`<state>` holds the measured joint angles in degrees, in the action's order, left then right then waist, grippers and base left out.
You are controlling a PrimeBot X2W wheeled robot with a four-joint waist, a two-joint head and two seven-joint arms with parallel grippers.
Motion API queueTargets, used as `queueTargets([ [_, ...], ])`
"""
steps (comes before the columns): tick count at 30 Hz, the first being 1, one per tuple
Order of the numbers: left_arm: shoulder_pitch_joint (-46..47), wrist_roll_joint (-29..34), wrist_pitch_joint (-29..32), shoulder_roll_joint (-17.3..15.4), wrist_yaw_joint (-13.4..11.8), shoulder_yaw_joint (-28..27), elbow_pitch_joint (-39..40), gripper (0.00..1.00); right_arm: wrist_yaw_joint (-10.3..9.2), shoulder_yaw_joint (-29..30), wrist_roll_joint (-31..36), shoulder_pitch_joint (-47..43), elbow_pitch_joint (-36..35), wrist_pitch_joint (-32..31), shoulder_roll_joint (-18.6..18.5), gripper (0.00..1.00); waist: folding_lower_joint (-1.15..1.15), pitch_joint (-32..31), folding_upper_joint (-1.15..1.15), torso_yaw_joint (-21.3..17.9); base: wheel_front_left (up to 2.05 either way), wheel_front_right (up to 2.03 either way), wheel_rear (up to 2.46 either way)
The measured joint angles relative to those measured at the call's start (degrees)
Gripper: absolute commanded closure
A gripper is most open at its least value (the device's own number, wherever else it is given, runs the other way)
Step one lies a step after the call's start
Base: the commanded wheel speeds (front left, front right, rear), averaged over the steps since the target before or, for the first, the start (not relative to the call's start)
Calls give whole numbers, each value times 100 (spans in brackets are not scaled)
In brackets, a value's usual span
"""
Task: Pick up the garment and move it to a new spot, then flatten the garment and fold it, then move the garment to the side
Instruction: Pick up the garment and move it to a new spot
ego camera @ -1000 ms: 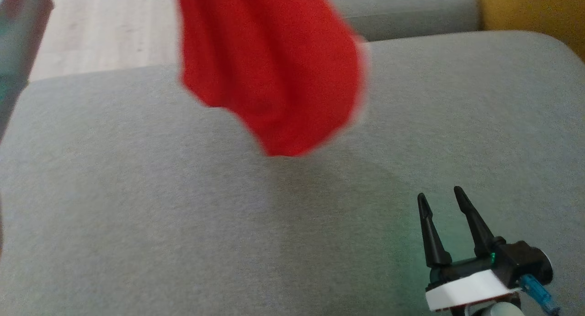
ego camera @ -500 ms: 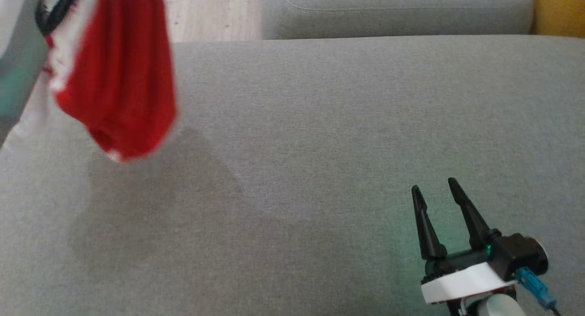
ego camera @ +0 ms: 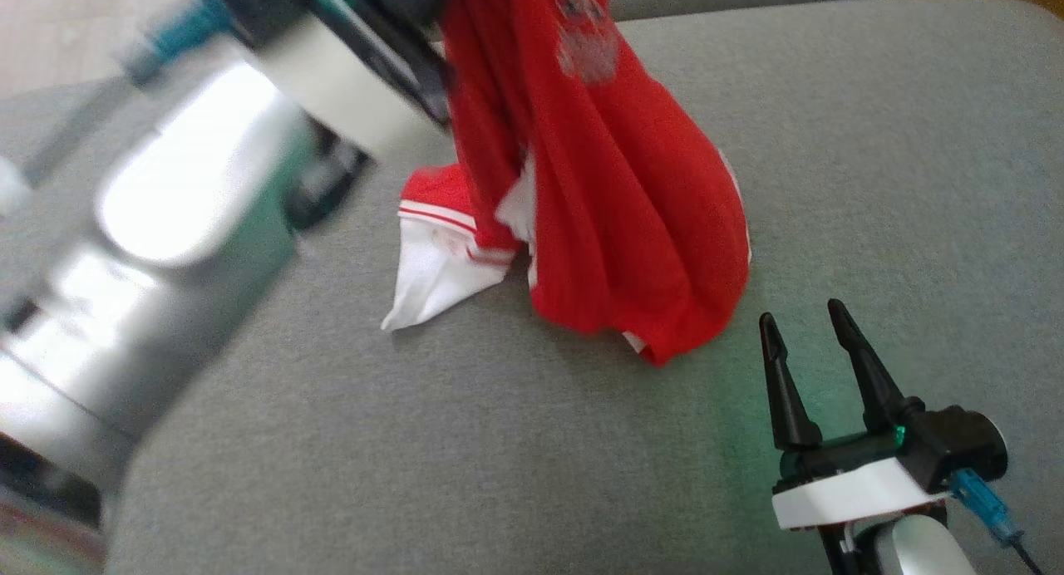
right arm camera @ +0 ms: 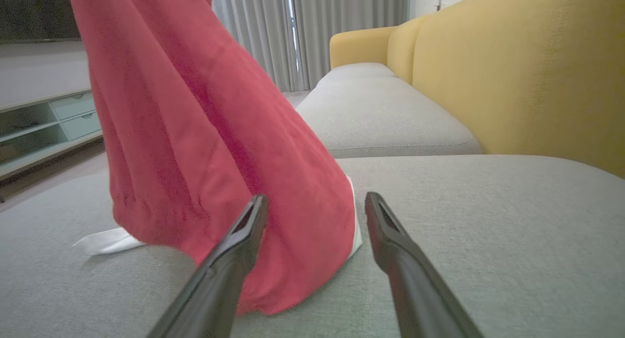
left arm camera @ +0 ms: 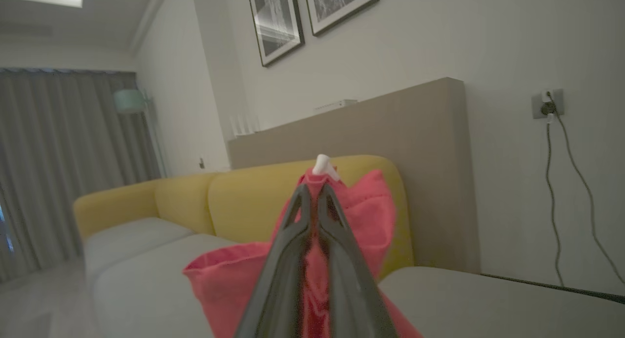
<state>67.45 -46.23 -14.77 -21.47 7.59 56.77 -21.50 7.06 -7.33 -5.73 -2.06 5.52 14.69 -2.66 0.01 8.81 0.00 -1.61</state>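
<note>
- Holding the shirt (ego camera: 615, 209) up is the step right now, over a big grey sofa (ego camera: 873, 184) seat that lies under both grippers.
- The left arm (ego camera: 166, 226) looks big and blurry.
- The red shirt hangs down from the left gripper (left arm camera: 313, 189). Its two fingers are squeezed together on a bunch of cloth at the top.
- The bottom of the shirt touches the seat, just past the tips of the right gripper (ego camera: 800, 313).
- The right gripper sits low over the seat with its fingers wide apart and nothing in them.
- A white sleeve (ego camera: 432, 276) lies on the seat below the left gripper.
- I think the pick-up is done, and the move to a new spot looks nearly done.
- Left to do: let go, make the shirt flat, fold it, and push it to the side.
</note>
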Motion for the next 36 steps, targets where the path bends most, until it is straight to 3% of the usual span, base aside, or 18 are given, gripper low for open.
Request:
queueTargets([
  [5, -1043, -204, 1, 434, 0, 480, 264, 100, 0, 13, -1, 27, -11, 0, 0, 0, -1, 163, 0, -241, 0, 0, 0],
  [8, -1764, 271, 2, 855, 0, 500, 461, 100, 0, 54, 1, 29, -15, 0, 0, 0, 0, 291, 0, -319, 0, 0, 0],
  [9, -1764, 271, 2, 855, 0, 500, 461, 70, 0, 54, 1, 29, -15, 0, 0, 0, 0, 291, 0, -319, 0, 0, 0],
  [10, -2113, 651, 2, 1084, 0, 472, 501, 0, 0, 63, 24, 29, -25, 0, 0, 0, -1, 362, 0, -350, 0, 0, 0],
  [13, -2353, 1241, 7, 1205, -36, 299, 505, 0, 0, 64, 46, 30, -34, 0, 0, 0, 0, 395, 0, -380, 0, 0, 0],
  [17, -2320, 1798, 2, 1176, -621, -565, 576, 0, 0, 67, 96, 31, -35, 0, 0, 0, -1, 353, 0, -401, 0, 0, 0],
  [21, -2381, 1807, 245, 1141, -1025, -747, -427, 0, 0, 38, 130, 26, -31, 0, 0, 0, -1, 286, 0, -437, 0, 0, 0],
  [26, -2632, 1367, 517, 1423, -726, -706, -1607, 0, 0, -35, 137, 23, -27, 0, 0, 0, -1, 300, 0, -488, 0, 0, 0],
  [31, -2430, 1324, 480, 1686, -694, -682, -2760, 0, 0, -147, 232, 32, -25, 0, 0, 0, -1, 428, 0, -536, 0, 0, 0],
  [34, -2180, 1350, 350, 1733, -445, -630, -3374, 0, 0, -169, 260, 68, -29, -1, 0, 0, -1, 534, 0, -589, 0, 0, 0],
  [35, -2126, 1350, 354, 1763, -378, -612, -3528, 64, 0, -168, 279, 90, -32, 0, 0, 0, -1, 576, 0, -607, 0, 0, 0],
  [36, -2075, 1351, 355, 1802, -308, -546, -3668, 100, 0, -168, 279, 119, -33, -1, 0, 0, -1, 617, 0, -624, 0, 0, 0],
])
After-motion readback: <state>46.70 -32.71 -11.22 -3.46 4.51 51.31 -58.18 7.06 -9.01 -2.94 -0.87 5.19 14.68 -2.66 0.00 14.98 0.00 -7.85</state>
